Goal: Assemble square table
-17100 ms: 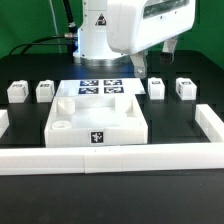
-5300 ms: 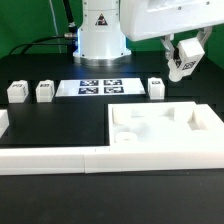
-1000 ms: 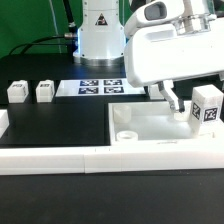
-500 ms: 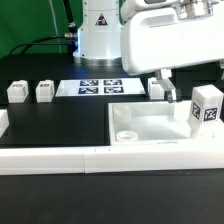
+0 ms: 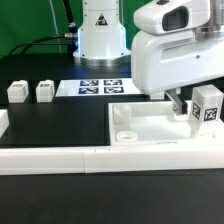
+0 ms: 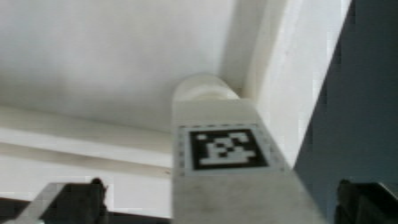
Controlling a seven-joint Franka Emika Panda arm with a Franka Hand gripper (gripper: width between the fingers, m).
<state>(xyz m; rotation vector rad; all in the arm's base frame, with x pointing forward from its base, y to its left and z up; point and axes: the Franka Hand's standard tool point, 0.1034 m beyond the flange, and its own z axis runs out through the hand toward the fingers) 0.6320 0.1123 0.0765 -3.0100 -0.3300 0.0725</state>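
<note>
A white robot arm reaches down over the square table top point(image 5: 150, 143), a large white tray-like panel with a raised rim.

One small white leg point(image 5: 207, 106) stands upright on the table top, at its end on the exterior view's right. The leg's black-and-white tag faces the camera. The wrist view shows this leg tucked into a corner of the table top's rim, though which corner cannot be told.

The gripper point(image 6: 217, 200) hangs over this leg with its jaws spread wide. The two dark fingertips point(image 6: 71, 198) sit one on either side of the leg, each with a clear gap, so the claw touches nothing and holds nothing.

Two more tagged legs point(image 5: 16, 92) point(image 5: 44, 92) stand side by side on the black table, well apart from the table top on the exterior view's left.

The marker board point(image 5: 98, 87) lies flat behind the table top, towards the robot's base. A long low white border rail point(image 5: 60, 160) runs just in front of the table top.
</note>
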